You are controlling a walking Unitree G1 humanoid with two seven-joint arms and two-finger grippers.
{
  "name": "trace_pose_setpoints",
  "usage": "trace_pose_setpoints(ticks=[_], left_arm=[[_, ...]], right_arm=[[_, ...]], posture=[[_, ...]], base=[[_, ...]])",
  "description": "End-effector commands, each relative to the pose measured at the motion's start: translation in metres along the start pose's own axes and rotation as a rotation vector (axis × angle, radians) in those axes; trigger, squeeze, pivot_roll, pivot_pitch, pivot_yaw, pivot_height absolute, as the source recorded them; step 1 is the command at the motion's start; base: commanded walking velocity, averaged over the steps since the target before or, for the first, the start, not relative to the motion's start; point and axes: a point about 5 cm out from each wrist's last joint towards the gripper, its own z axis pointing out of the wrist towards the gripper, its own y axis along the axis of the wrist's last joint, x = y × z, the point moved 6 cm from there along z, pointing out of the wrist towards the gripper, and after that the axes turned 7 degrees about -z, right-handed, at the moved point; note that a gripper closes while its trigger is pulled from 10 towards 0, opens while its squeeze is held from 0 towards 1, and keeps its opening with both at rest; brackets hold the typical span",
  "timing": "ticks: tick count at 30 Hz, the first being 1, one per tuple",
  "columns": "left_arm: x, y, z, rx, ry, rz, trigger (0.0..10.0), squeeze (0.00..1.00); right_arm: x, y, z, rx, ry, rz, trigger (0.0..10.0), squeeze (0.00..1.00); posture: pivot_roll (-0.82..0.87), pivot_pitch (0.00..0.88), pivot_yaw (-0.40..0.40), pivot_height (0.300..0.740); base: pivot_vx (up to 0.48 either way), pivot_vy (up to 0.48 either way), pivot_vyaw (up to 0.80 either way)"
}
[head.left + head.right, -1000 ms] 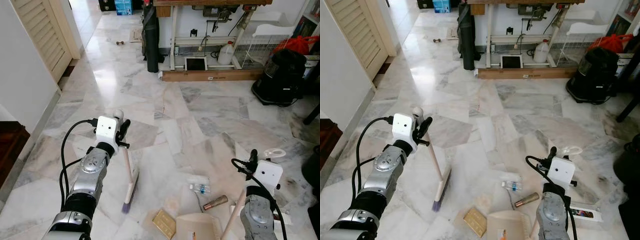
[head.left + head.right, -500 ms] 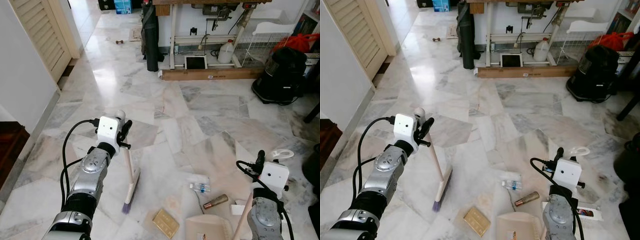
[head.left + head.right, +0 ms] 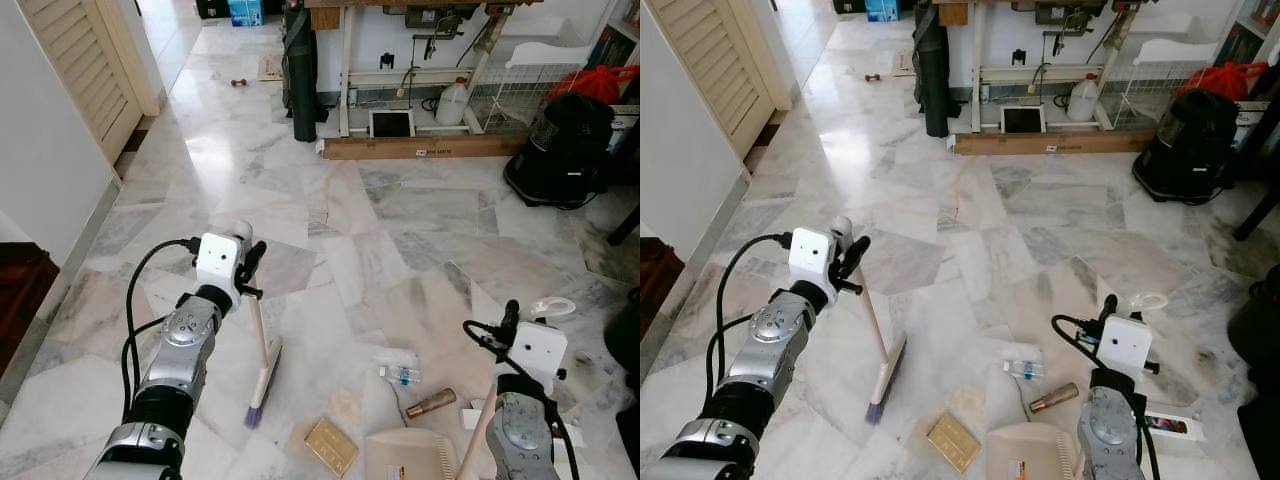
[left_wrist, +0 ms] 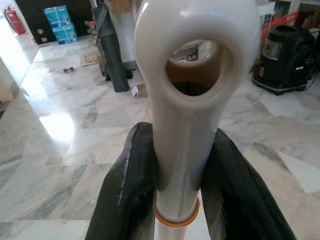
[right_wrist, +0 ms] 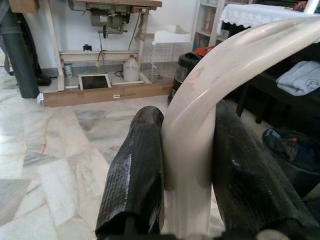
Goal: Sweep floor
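**Dustpan shifts while the broom waits**

The right gripper (image 3: 1106, 305), clamped on the dustpan (image 3: 1032, 452) handle, has drifted back left from half a second ago, nudging the pan beside the litter. The left gripper (image 3: 247, 262) still grips the broom (image 3: 262, 353), bristles on the floor (image 3: 400, 220) beside the gold packet (image 3: 329, 445). The pan's lower edge is cut off.

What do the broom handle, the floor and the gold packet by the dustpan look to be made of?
Broom handle: glossy cream plastic by its smooth sheen and moulded hanging eye; the left gripper is clamped on it. Floor: polished marble tiles, grey-veined and reflecting light. Gold packet: probably foil or metallised card, judging by its shine. Dustpan: matte beige plastic, likely.
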Motion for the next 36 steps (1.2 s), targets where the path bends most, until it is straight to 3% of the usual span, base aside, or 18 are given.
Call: trace_pose_setpoints(ticks=[1,25,36], left_arm=[[0.005,0.006,-0.002,-0.022,0.008,0.018,10.0,0.00],[0.008,0.006,-0.006,-0.022,0.015,0.029,10.0,0.00],[0.007,0.006,-0.007,-0.020,0.013,0.029,10.0,0.00]], right_arm=[[0.006,0.004,0.003,-0.013,0.011,0.005,10.0,0.00],[0.012,0.015,0.015,-0.057,-0.004,-0.042,10.0,0.00],[0.015,-0.001,0.009,-0.001,0.002,-0.065,10.0,0.00]], posture=[[0.08,0.071,0.029,0.740],[0.12,0.098,0.035,0.740],[0.12,0.100,0.036,0.740]], base=[[0.000,0.000,0.00],[0.000,0.000,0.00],[0.000,0.000,0.00]])
